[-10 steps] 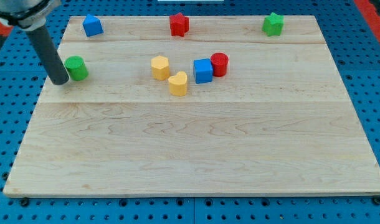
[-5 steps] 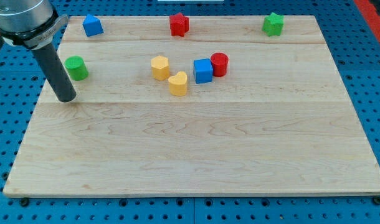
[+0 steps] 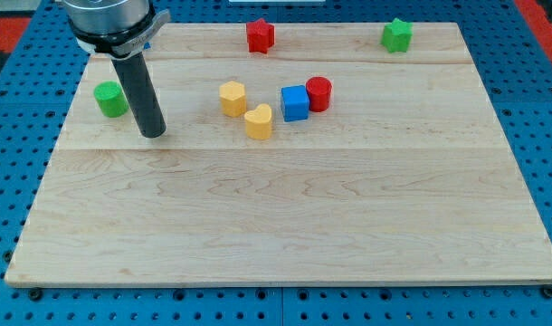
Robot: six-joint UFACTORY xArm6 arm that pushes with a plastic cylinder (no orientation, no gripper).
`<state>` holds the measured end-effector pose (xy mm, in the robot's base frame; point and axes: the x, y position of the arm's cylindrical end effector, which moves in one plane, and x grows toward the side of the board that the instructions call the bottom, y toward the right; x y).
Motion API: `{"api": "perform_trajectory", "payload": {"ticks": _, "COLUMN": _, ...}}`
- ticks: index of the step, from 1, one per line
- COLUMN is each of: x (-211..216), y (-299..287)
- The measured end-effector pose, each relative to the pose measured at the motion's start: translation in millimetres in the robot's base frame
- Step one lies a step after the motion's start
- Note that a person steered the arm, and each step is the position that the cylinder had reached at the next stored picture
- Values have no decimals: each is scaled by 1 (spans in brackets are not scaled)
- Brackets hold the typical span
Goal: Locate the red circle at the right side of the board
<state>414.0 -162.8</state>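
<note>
A: Where's the red circle (image 3: 318,93)?

B: Above the counter (image 3: 285,226) centre, touching the blue cube (image 3: 295,103) on its 3 o'clock side.

A: And my tip (image 3: 153,134)?

B: Well apart, at the circle's 9 o'clock, between the green cylinder (image 3: 110,99) and the two yellow blocks (image 3: 233,98).

A: Fingers released or clenched?

B: Neither; it's a bare rod, touching no block.

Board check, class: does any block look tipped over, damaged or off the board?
Nothing stands out. Every visible block sits flat on the wooden board; the red cylinder touches the blue cube. My tip stands right of the green cylinder.
</note>
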Motion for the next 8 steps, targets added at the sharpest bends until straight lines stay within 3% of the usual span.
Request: {"api": "perform_trajectory", "payload": {"ticks": 8, "x": -11, "y": 4}}
